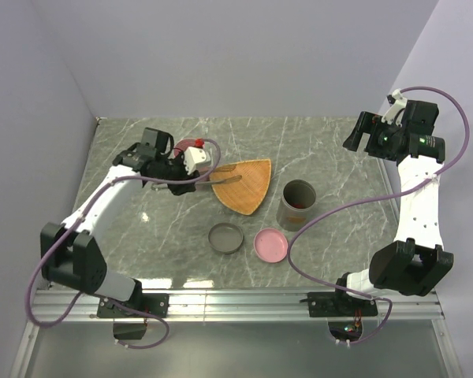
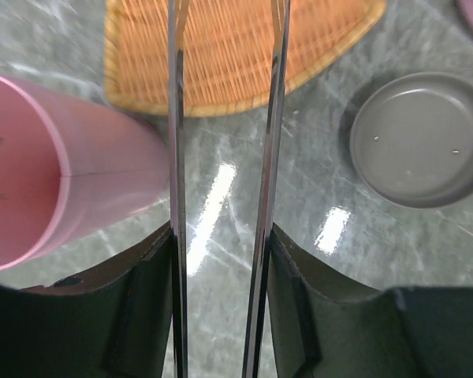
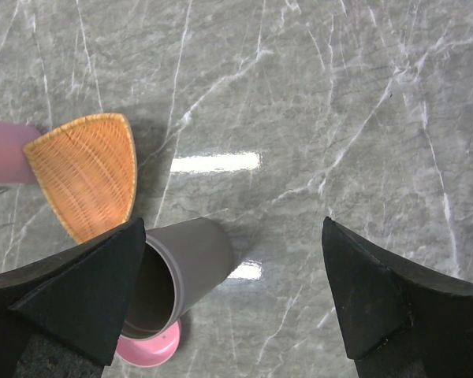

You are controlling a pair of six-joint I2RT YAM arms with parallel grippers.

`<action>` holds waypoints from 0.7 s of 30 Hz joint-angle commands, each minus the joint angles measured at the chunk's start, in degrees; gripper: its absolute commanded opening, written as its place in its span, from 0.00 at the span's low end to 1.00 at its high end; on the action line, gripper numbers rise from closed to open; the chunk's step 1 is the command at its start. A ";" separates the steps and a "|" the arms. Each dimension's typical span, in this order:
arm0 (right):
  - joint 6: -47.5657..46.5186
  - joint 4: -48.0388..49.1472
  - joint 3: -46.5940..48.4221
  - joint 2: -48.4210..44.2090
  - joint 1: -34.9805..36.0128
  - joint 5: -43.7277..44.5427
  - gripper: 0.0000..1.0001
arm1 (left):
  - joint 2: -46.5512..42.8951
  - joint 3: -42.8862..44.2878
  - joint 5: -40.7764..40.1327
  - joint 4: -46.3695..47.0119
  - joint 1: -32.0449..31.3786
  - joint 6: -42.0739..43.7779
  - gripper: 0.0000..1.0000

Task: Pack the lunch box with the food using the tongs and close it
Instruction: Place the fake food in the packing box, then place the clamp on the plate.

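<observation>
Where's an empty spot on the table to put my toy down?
Bare marble lies behind the orange plate and grey cup, toward the back wall, and right of that cup up to the right arm. The middle is crowded: plate, cup, grey lid, pink lid, with tongs over the plate.

Cannot see the tips of the tongs, cropped at the left wrist view's top; cannot identify the red speck inside the grey container.
</observation>
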 commanded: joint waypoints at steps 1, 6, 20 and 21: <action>-0.46 0.50 0.31 -0.31 -0.40 0.37 1.00 | 1.65 -3.24 -1.23 9.49 -0.43 -2.72 0.50; -0.46 0.41 0.66 0.66 -0.40 0.11 1.00 | 5.87 -4.66 -2.72 13.62 -1.22 -2.29 0.51; -0.55 0.41 0.49 0.92 -0.23 0.90 1.00 | 13.96 -7.56 -5.01 17.76 -1.22 2.46 0.52; -0.64 0.41 0.57 0.92 -0.23 0.90 1.00 | 14.22 -7.83 -5.53 18.02 -1.22 2.72 0.52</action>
